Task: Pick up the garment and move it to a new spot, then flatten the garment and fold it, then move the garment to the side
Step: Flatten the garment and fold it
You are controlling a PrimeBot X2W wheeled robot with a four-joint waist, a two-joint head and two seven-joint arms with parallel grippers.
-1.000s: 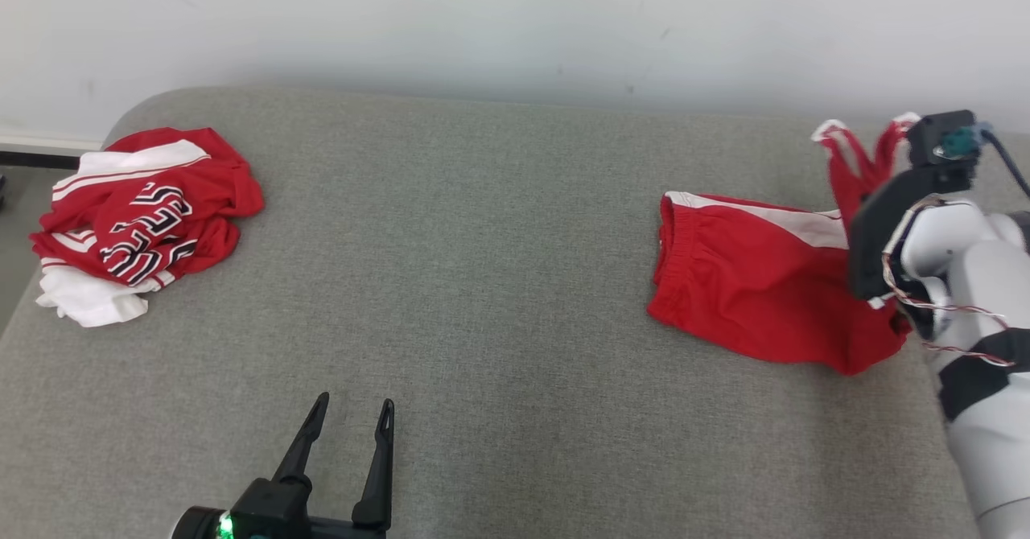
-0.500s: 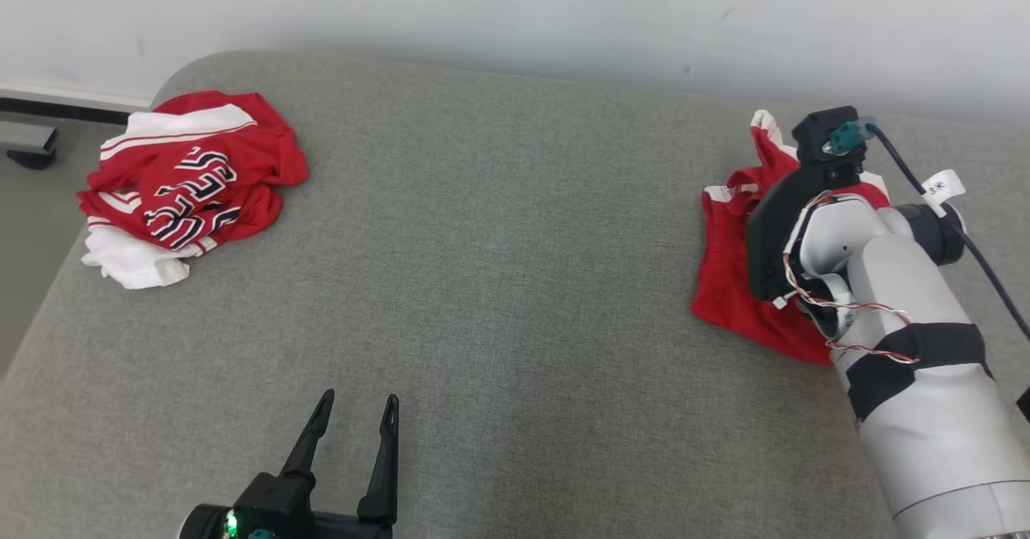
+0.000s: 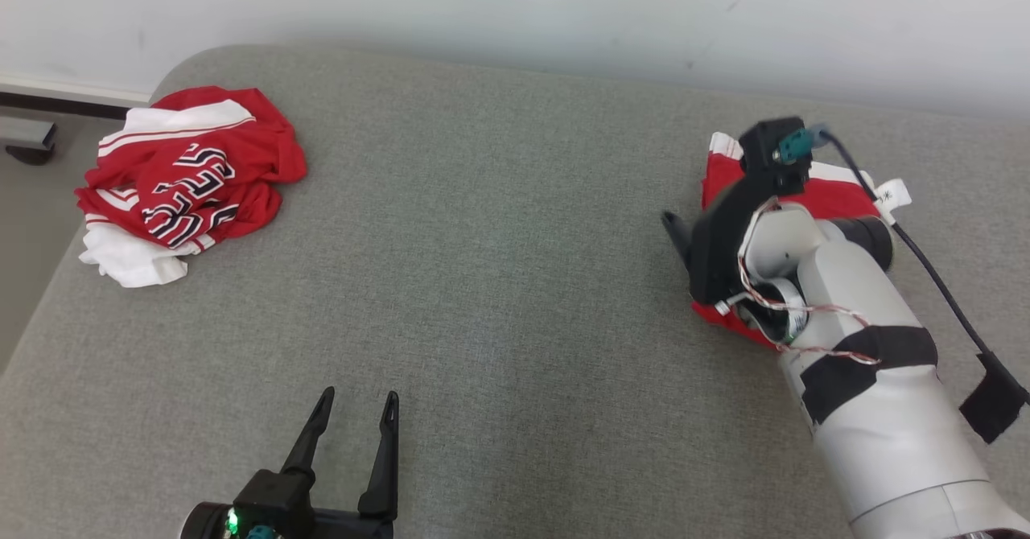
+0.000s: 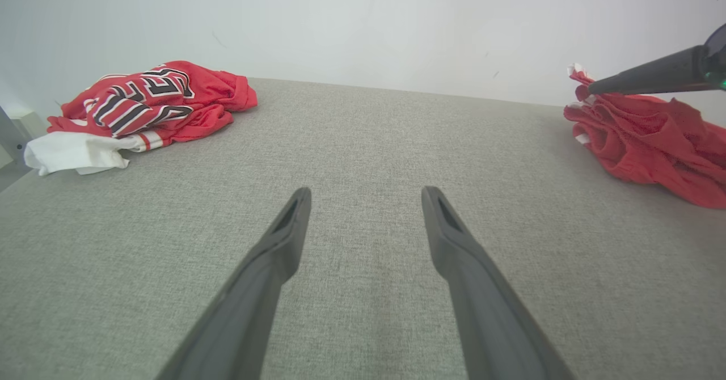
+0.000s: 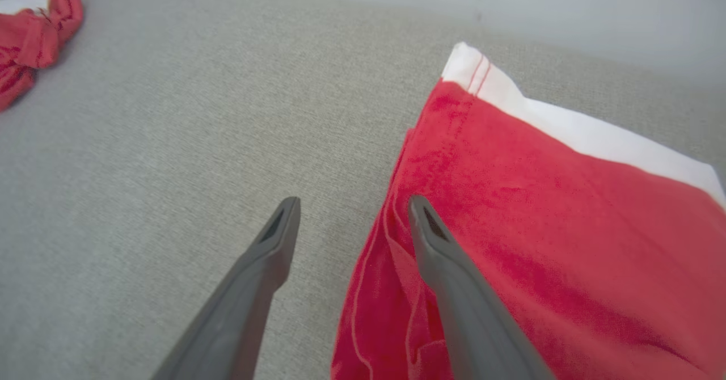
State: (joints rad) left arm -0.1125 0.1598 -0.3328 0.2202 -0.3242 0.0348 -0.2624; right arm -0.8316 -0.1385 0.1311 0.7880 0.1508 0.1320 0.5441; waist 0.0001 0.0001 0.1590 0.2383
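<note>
The garment, red shorts [image 3: 829,197] with a white side stripe, lies folded on the grey cushion [image 3: 499,265] at the right. My right arm covers much of it in the head view. My right gripper [image 5: 354,204] is open just above the shorts' [image 5: 539,210] left edge, one finger over red cloth and the other over bare cushion, holding nothing. One right fingertip [image 3: 674,229] pokes out past the wrist. My left gripper [image 3: 358,398] is open and empty low over the cushion's front, far from the shorts [image 4: 641,136].
A crumpled red jersey [image 3: 181,181] with black-and-white lettering lies on white cloth at the cushion's far left corner. A white wall [image 3: 515,8] runs behind the cushion. The floor drops away past the left edge [image 3: 24,298].
The right arm swept left across the shorts, and the raised red cloth now lies down in a smaller folded bundle. The head camera shifted. The left gripper stayed put.
</note>
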